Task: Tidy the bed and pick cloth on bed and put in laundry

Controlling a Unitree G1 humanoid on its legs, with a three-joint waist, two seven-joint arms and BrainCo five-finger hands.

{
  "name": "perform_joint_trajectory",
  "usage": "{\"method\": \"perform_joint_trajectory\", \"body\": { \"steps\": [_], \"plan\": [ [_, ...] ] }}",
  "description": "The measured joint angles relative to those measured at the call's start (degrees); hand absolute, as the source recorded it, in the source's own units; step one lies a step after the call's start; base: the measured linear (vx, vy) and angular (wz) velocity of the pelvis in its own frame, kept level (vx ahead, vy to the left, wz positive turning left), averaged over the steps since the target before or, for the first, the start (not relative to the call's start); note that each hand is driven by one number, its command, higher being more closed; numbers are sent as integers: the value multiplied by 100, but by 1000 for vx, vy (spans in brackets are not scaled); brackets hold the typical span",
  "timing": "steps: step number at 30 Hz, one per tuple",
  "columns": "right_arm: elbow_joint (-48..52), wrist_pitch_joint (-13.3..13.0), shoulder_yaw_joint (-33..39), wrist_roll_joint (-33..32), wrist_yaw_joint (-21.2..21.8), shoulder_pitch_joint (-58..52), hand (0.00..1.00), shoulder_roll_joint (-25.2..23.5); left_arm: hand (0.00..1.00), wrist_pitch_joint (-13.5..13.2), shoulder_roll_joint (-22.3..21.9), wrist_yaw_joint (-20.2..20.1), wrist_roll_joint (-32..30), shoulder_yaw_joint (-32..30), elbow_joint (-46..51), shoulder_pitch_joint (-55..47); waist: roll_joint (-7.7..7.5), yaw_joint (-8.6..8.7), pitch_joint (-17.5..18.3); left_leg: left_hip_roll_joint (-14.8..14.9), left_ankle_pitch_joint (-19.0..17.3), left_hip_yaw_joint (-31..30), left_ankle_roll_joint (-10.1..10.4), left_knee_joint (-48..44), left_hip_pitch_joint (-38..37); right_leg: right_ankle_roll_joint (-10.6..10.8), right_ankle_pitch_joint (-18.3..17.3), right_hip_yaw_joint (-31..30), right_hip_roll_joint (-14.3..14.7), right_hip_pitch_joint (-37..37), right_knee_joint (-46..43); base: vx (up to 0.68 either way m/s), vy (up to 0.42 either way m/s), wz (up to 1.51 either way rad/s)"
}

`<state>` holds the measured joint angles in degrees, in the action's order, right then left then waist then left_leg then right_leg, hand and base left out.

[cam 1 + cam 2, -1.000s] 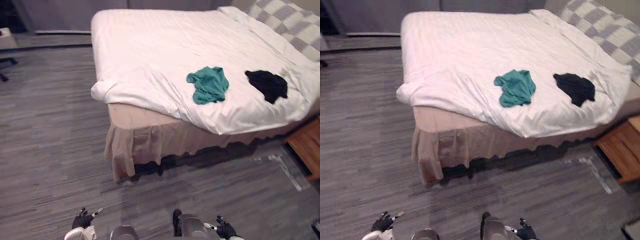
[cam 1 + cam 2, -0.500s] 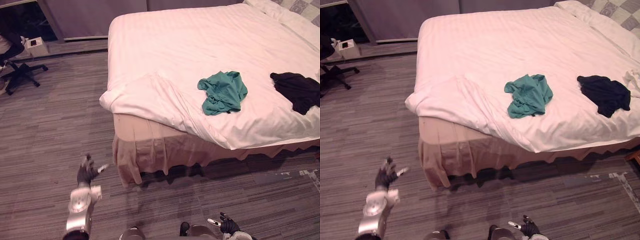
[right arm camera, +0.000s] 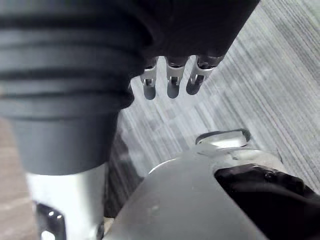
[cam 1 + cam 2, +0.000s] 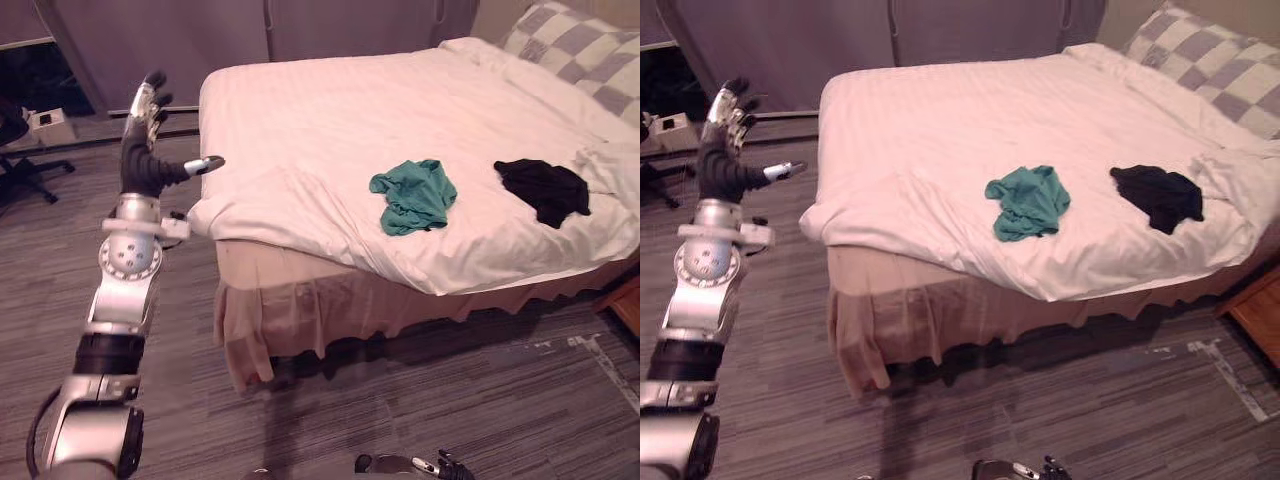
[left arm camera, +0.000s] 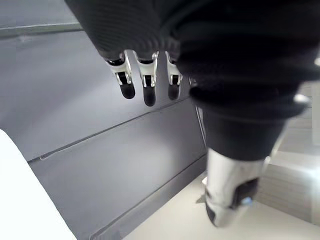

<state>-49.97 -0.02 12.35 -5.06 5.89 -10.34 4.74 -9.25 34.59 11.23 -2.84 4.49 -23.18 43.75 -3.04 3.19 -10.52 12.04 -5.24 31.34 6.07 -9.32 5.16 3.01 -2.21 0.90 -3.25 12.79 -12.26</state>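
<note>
Nearest, the right hand (image 4: 447, 467) hangs low over the grey striped floor (image 4: 450, 380), its fingers relaxed and holding nothing. Beyond it a beige bed skirt (image 4: 300, 310) fronts the bed (image 4: 350, 100), with a wooden nightstand (image 4: 1257, 312) just off its right corner. Two cloths lie apart on the white cover near the front edge: one teal cloth (image 4: 413, 195), crumpled, and one black cloth (image 4: 543, 188) to its right. The left hand (image 4: 140, 165) is raised beside the bed's left corner, arm stretched forward, fingers straight up, thumb out toward the cover, empty. Farther back lie one checked pillow (image 4: 585, 50) and a small white box (image 4: 48, 124) on the floor.
</note>
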Motion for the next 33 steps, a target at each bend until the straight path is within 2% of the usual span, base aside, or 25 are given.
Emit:
{"method": "perform_joint_trajectory", "body": {
  "steps": [2,4,5,7,13,16,18,19,20,22,26,27,30,33],
  "plan": [
    [187,-75,-209,-90,-82,237,0,16,0,458,1,131,-273,46,-475,542,-53,56,-432,75,58,124,-103,-279,466,-11,428,-142,15,390,188,-109,45,-33],
    [463,-134,-379,-248,-174,415,0,32,0,944,-2,194,-565,123,-923,1058,-51,167,-849,196,-41,139,-183,-714,899,18,614,-210,38,648,265,-103,51,-17],
    [542,-154,-413,-272,-194,457,0,44,0,1042,-2,212,-638,127,-1014,1197,-59,175,-972,233,-83,144,-193,-812,956,25,634,-220,49,676,265,-81,29,-13],
    [875,-270,-623,-456,-253,518,0,102,0,1402,6,294,-890,127,-1222,1737,-88,167,-1227,388,-214,169,-222,-1098,1333,31,793,-272,120,922,375,-78,-17,-17],
    [1430,-508,-862,-918,-340,610,0,275,0,2016,151,759,-1357,128,-1706,2977,-108,199,-1669,611,-332,135,-328,-1541,2302,38,1174,-322,212,1588,675,-72,-47,-9],
    [1634,-626,-963,-1205,-351,633,0,292,0,2162,295,1014,-1675,121,-1821,3356,-164,305,-1776,663,-343,100,-387,-1660,2891,30,1297,-327,233,2133,679,-59,-82,-4],
    [1828,-734,-1051,-1489,-335,655,0,363,0,2277,334,1318,-2030,84,-1824,3697,-163,344,-1997,743,-331,98,-392,-1825,3258,29,1375,-337,267,2447,681,-35,-75,-7],
    [1932,-830,-1052,-1636,-308,659,0,388,100,2349,394,1468,-2275,86,-1780,3917,-171,382,-2029,755,-338,98,-433,-1869,3489,46,1416,-358,269,2677,677,-31,-41,-7],
    [1948,-900,-1051,-1678,-290,674,0,397,100,2410,482,1514,-2440,87,-1775,4052,-173,415,-2032,774,-344,107,-466,-1908,3627,53,1453,-382,279,2807,676,-38,-58,-13],
    [1986,-1182,-1037,-1885,-133,689,0,412,100,2702,592,1601,-2888,-26,-1718,4215,-171,487,-2034,849,-344,141,-470,-2042,3883,74,1524,-461,321,3043,677,-17,-45,-16],
    [1977,-1551,-1023,-2051,180,724,0,438,100,2926,704,1622,-3208,-260,-1748,4455,-173,601,-2033,886,-387,145,-503,-2118,4175,119,1625,-503,338,3336,675,-49,-49,-5],
    [1882,-1601,-1022,-2233,313,818,0,438,100,2956,780,1597,-3251,-370,-1758,4570,-173,630,-2033,938,-380,210,-493,-2182,4288,261,1562,-508,341,3445,706,-84,-72,-7],
    [1699,-1578,-1017,-2251,407,1018,0,460,100,2941,968,1530,-3251,-379,-1817,4571,-175,682,-2032,956,-356,267,-461,-2189,4267,293,1543,-494,324,3385,872,-50,-74,-12],
    [1717,-1427,-1002,-2225,418,1020,0,465,100,2956,1044,1153,-3254,-236,-1880,4504,-173,718,-2032,963,-380,272,-451,-2256,4046,384,1607,-487,303,3139,887,-1,-43,-2]
  ]
}}
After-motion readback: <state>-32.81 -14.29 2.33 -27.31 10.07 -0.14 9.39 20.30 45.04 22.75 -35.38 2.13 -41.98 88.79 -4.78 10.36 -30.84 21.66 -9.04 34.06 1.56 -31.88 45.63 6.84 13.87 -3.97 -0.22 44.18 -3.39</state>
